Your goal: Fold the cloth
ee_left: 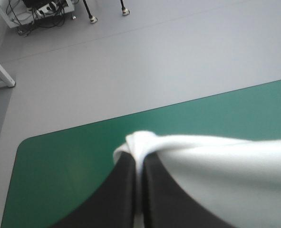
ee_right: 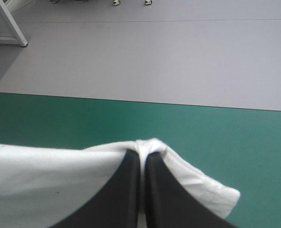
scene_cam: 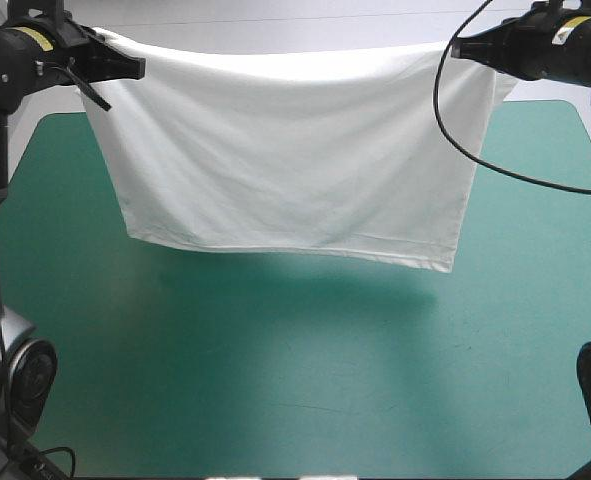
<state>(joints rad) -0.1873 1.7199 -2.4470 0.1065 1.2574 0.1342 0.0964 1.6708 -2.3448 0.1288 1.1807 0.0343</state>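
The white T-shirt (scene_cam: 290, 160) hangs in the air as a wide sheet, stretched between both grippers above the far half of the teal-green table (scene_cam: 295, 370). Its lower hem hangs just above the cover and casts a shadow. My left gripper (scene_cam: 135, 68) is shut on the T-shirt's upper left corner; in the left wrist view the cloth (ee_left: 216, 161) bunches over the black fingertips of that gripper (ee_left: 139, 159). My right gripper (scene_cam: 458, 47) is shut on the upper right corner, where the cloth (ee_right: 35, 175) drapes over the tips of the gripper (ee_right: 142, 154).
The near half of the table lies bare under the hanging sheet. The table's far edge (ee_left: 178, 103) runs ahead of both grippers, with grey floor beyond it.
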